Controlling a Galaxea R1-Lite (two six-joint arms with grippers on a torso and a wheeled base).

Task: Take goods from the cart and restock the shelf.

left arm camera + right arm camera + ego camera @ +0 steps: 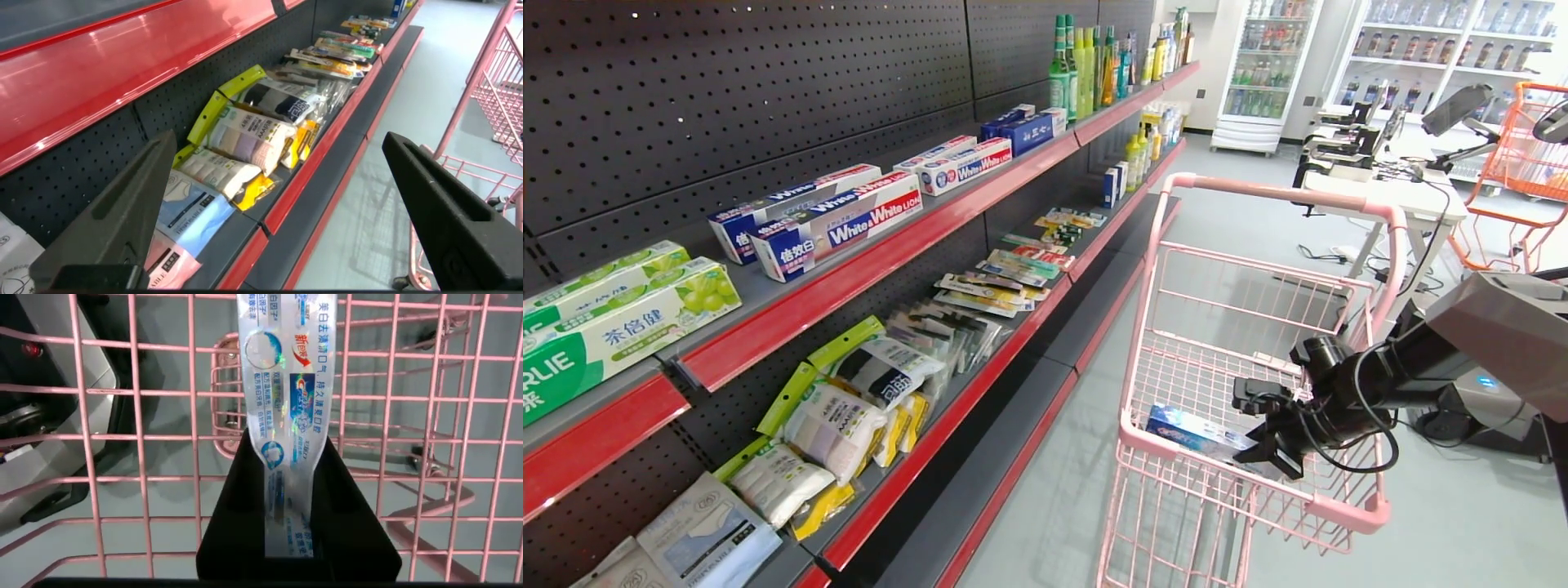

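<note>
A pink shopping cart (1258, 189) stands in the aisle to the right of the shelf (890, 253). Inside its basket, near the front rim, is a blue toothpaste box (1188, 429). My right gripper (1270, 453) reaches down into the basket from the right and is shut on that box. In the right wrist view the toothpaste box (282, 359) runs lengthwise between the two black fingers (237, 498) of the right gripper (286, 441), over the cart's wire grid (139, 416). My left gripper (278, 143) hangs open, with nothing in it, in front of the lower shelf's packets (245, 139).
The upper shelf carries rows of toothpaste boxes (849, 216) and bottles (1082, 65) farther back. Bagged goods (849, 408) fill the lower shelf. A white table (1388, 192), an orange cart (1519, 155) and a drinks fridge (1262, 73) stand behind. Grey floor (1086, 441) separates shelf and cart.
</note>
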